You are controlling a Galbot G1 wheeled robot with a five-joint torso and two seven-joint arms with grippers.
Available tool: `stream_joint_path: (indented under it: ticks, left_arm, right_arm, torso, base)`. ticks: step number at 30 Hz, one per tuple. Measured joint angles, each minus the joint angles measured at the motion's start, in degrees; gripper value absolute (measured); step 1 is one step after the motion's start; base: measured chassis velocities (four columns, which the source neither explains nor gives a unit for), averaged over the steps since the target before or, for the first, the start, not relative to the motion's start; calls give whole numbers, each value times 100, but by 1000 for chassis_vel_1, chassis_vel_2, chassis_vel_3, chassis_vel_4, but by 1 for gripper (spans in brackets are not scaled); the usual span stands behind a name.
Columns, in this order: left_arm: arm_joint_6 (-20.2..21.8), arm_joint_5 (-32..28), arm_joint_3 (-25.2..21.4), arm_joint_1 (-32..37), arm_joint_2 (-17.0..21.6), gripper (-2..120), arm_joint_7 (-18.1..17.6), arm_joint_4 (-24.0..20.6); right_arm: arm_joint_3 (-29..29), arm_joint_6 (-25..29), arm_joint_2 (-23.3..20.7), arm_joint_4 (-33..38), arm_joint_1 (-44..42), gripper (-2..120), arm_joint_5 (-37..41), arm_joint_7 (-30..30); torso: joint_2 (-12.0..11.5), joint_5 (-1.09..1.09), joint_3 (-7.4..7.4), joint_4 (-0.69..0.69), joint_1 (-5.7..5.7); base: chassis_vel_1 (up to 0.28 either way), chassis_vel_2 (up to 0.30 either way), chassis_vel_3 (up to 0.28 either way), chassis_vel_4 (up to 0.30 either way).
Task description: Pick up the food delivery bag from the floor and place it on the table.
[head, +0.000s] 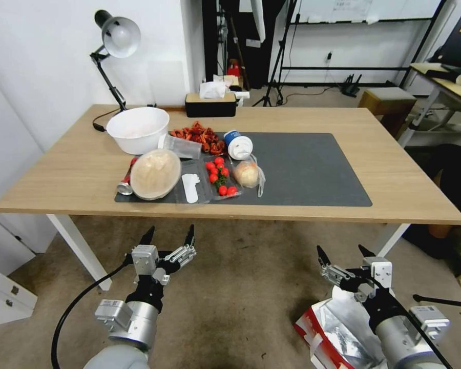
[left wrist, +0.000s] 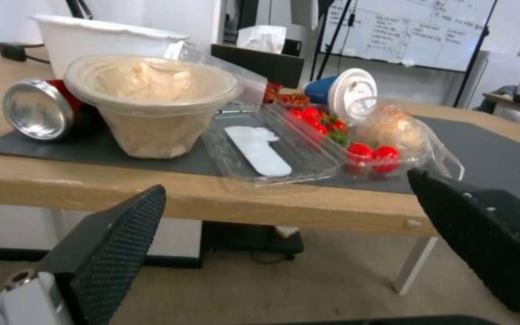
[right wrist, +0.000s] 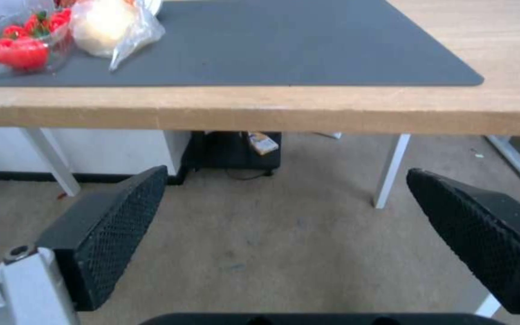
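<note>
Food delivery bag [head: 338, 328] stands on the floor at 5 o'clock, foil mouth facing up. Left gripper [head: 168, 237] and right gripper [head: 344, 251]: fingers spread, empty.

Silver arms, black cable, black-fingered left claw [head: 168, 237]

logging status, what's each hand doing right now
Left hand: open, empty, held in front of the table.
Right hand: open, empty, above the bag on the floor.

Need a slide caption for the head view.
Both open claws, left and right, hover before the table; food delivery bag on floor.
</note>
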Motion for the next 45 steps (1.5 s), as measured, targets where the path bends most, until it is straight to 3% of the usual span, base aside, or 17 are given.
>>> stream_joint_path:
  ticks: [45]
  left_arm:
    - [-182,134,76,-111,-47,100,151,193]
  right_arm:
    - [-24,110,53,40,-119,100,-381,-167]
  torso:
    - [-1199,0,-686,1,-512]
  base:
    - [0,0,0,0]
